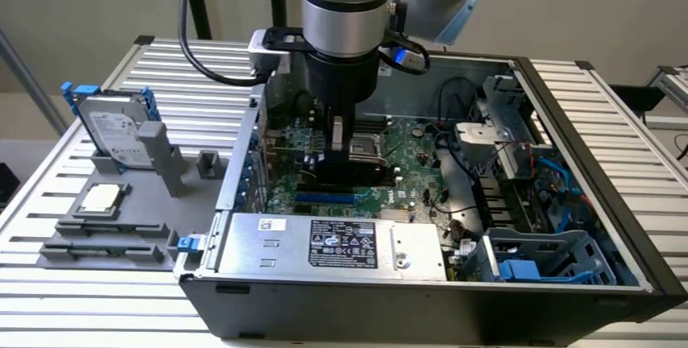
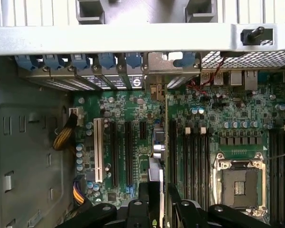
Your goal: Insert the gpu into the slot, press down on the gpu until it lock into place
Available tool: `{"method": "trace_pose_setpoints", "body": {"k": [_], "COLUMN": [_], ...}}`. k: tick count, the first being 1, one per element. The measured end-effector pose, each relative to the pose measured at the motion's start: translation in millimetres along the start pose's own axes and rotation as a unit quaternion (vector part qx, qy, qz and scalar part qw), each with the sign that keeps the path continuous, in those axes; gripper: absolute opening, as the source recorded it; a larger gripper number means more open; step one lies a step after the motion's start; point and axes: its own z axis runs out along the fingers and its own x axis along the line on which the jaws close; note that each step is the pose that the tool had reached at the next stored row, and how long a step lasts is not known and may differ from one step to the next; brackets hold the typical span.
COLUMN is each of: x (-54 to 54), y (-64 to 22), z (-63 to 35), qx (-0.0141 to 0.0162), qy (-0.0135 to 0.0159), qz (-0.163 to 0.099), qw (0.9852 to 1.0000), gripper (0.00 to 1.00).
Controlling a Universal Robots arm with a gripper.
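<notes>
My gripper [image 1: 341,148] reaches down into the open computer case [image 1: 602,227] and is shut on the gpu [image 1: 352,172], a thin black card held upright over the green motherboard [image 1: 414,179]. The bright-blue slot [image 1: 325,200] lies just in front of the card's lower edge in the exterior view; whether the card sits in it I cannot tell. In the wrist view the gpu [image 2: 163,142] appears edge-on, running from its metal bracket [image 2: 168,66] at the case's rear wall down to my gripper [image 2: 159,211], whose black fingers [image 2: 183,209] flank it.
A grey labelled power-supply box [image 1: 333,243] sits at the case front, close to the slot. The CPU socket [image 2: 240,183] and black memory slots [image 2: 194,161] lie beside the card. Cables [image 1: 457,163] and a blue drive cage [image 1: 537,263] fill the exterior view's right. A hard drive [image 1: 116,134] stands on a fixture outside.
</notes>
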Motion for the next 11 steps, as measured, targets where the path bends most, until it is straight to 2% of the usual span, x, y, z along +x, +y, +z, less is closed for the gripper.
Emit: {"method": "trace_pose_setpoints", "body": {"k": [11], "x": [0.3], "y": [0.6], "z": [16.3], "qx": [-0.0002], "qy": [-0.002], "qz": [-0.003], "qw": [1.0], "gripper": [0.26]}}
